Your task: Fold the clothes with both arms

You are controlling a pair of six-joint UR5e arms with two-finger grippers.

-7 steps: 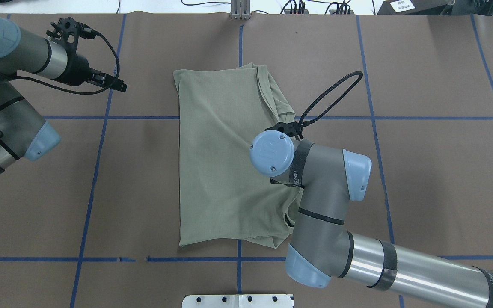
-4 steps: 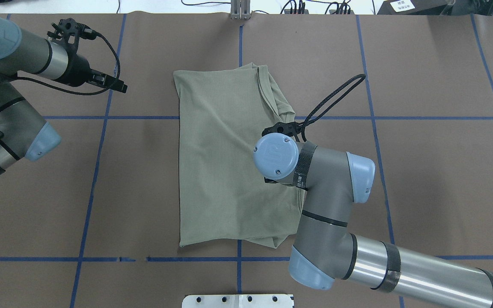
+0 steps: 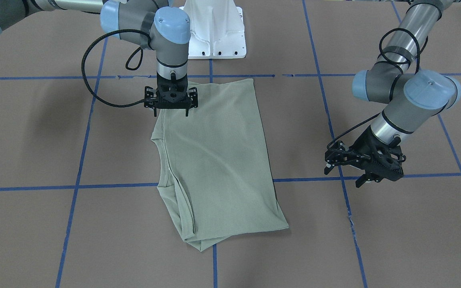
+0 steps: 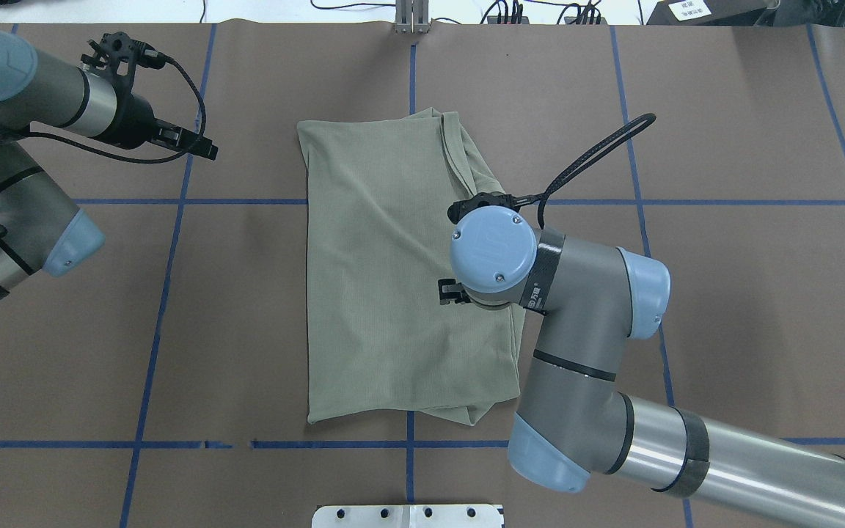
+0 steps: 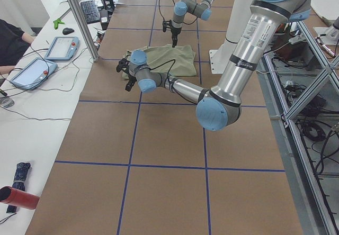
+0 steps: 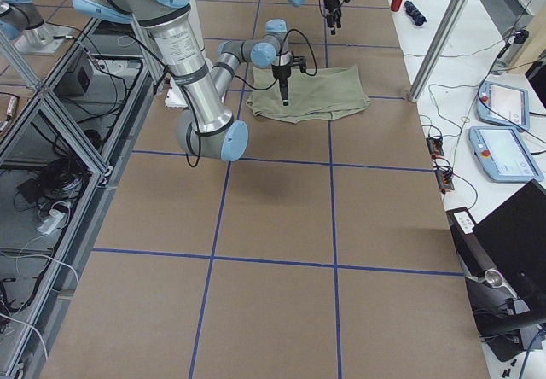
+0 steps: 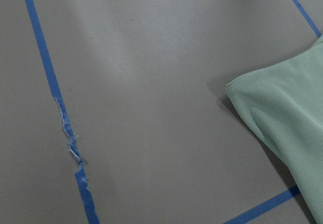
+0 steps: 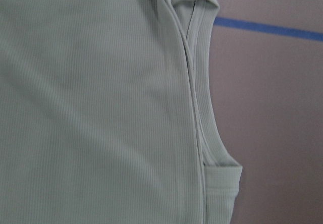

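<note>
Folded green shirt (image 4: 386,279) lies flat mid-worktop (image 4: 723,293). Right gripper (image 3: 171,113): spread wide, empty, over the shirt's right edge. Left gripper (image 3: 344,178): spread, empty, over bare worktop, left of the shirt.

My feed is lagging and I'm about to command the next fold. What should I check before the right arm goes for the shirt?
1. Right end effector above the shirt, by its layered edge: ok.
2. Its jaws open and empty: ok.
3. Fingers touching the fabric: no.
4. Left end effector off the shirt, open: ok.
5. Shirt lying flat on the table: ok.
</note>
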